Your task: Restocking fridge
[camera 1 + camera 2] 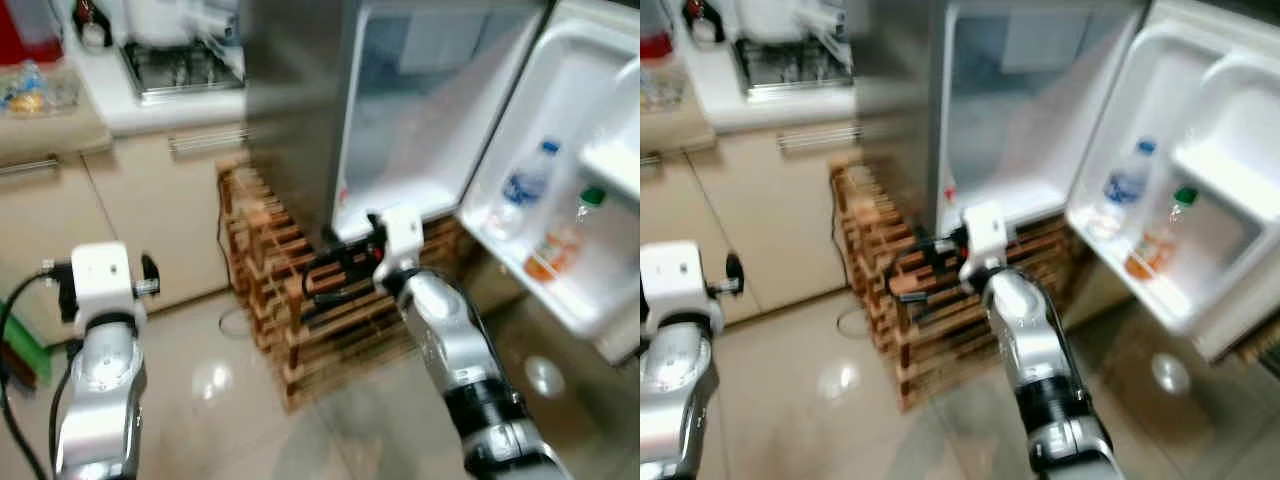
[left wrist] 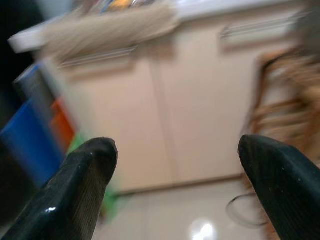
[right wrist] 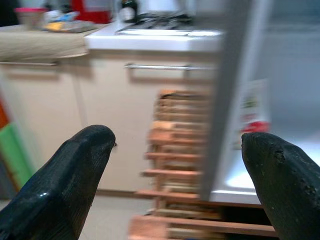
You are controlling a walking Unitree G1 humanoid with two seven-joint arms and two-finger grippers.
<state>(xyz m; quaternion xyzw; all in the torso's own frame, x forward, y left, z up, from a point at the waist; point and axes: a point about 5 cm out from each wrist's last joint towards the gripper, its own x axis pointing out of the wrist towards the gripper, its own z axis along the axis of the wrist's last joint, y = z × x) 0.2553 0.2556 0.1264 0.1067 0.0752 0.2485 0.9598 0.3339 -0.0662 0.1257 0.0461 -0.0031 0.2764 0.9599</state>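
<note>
Overall, frames blurred. Fridge (image 1: 300,110) stands on a slatted wooden pallet (image 1: 290,310), its door (image 1: 570,190) swung wide toward the robot's right. Main compartment (image 1: 420,110) looks white inside; contents cannot be made out through the blur. Door shelf (image 1: 540,290) holds 2 bottles: a clear bottle with blue label (image 1: 522,188) standing upright, and beside it a bottle with orange contents and green cap (image 1: 560,240), also upright. Right gripper (image 3: 180,175) is raised in front of the fridge's lower edge, near the pallet; its 2 black fingers (image 3: 65,185) are spread wide apart with nothing between them. Its wrist view looks past the fingers at the fridge's grey side edge, the pallet slats and pale cabinet fronts. Left gripper (image 2: 175,185) sits off to the robot's left, well apart from the fridge, facing the beige cabinets (image 1: 150,220); fingers likewise spread wide and empty. Left wrist view also picks up blue, orange and green items by the cabinet end, too blurred to identify. White countertop (image 1: 150,110) above the cabinets carries a gas hob (image 1: 180,65). A black cable (image 1: 222,260) runs down beside the pallet to the glossy tiled floor (image 1: 210,400).
</note>
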